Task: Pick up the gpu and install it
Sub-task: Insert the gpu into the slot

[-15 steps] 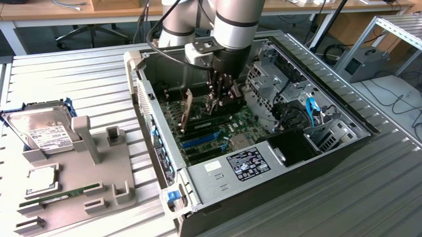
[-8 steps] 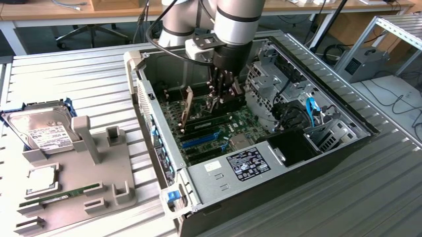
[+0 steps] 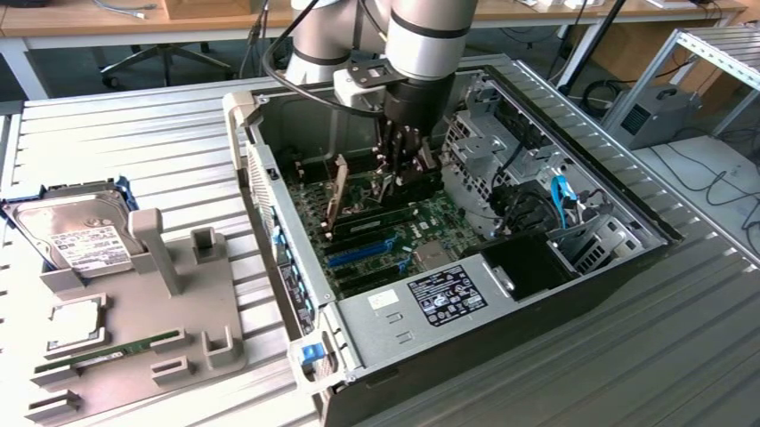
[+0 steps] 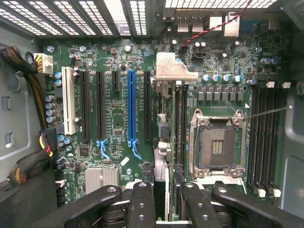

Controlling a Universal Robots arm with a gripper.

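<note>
The pincer (image 3: pixel 398 169) reaches down into the open computer case (image 3: pixel 618 222), its fingers (image 4: pixel 142 204) clamped on the top edge of the gpu (image 4: pixel 164 142), which stands on edge over the motherboard (image 4: pixel 114 118). In the wrist view the card's silver end bracket (image 4: pixel 173 66) sits just beside a black expansion slot (image 4: pixel 147 104), next to the blue slot (image 4: pixel 131 104). On the tabletop (image 3: pixel 142 142) at the exterior view's left, a grey holder tray (image 3: pixel 131 356) carries a hard drive (image 3: pixel 77 233) and a green memory stick (image 3: pixel 113 350).
</note>
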